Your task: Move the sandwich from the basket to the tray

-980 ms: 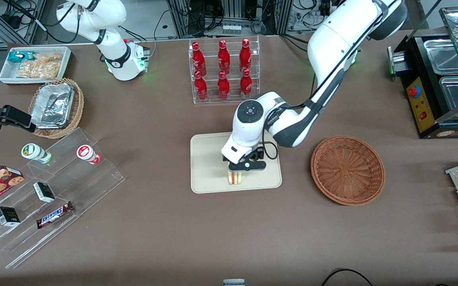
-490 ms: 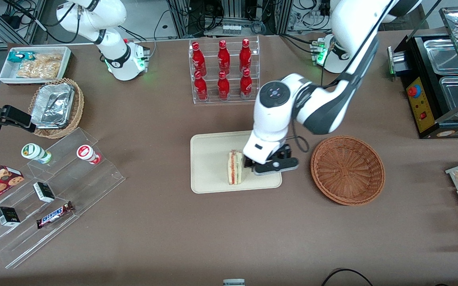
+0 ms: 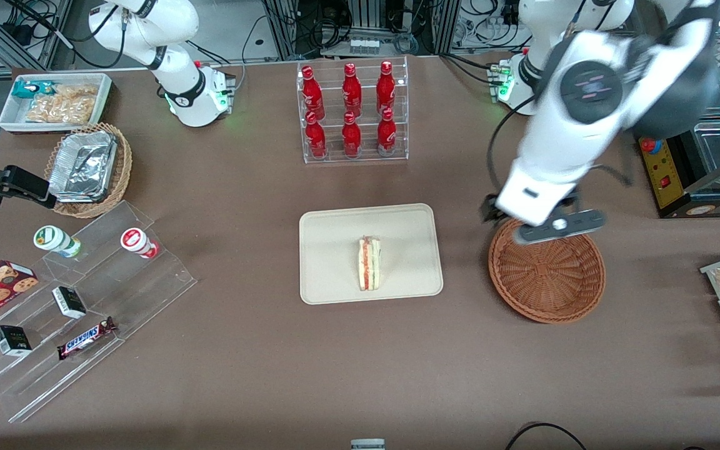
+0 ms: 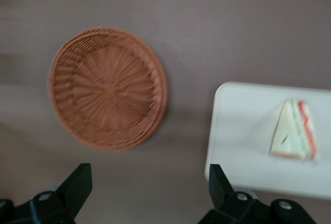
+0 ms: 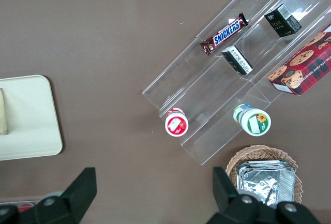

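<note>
The sandwich stands on edge on the tray, released. The gripper hangs above the table beside the empty basket, jaws wide. Risk: the narrow wedge could topple.

Brown table carries tray, basket, bottle rack.

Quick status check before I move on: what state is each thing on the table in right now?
sandwich: standing on edge on the tray, released, nothing touching it.
tray: flat on the table, holding only the sandwich.
basket: upright, empty.
gripper: open, holding nothing, raised above the table beside the basket.
red bottles: six, upright in their clear rack.
Snickers bar: lying on the clear stepped stand.
</note>
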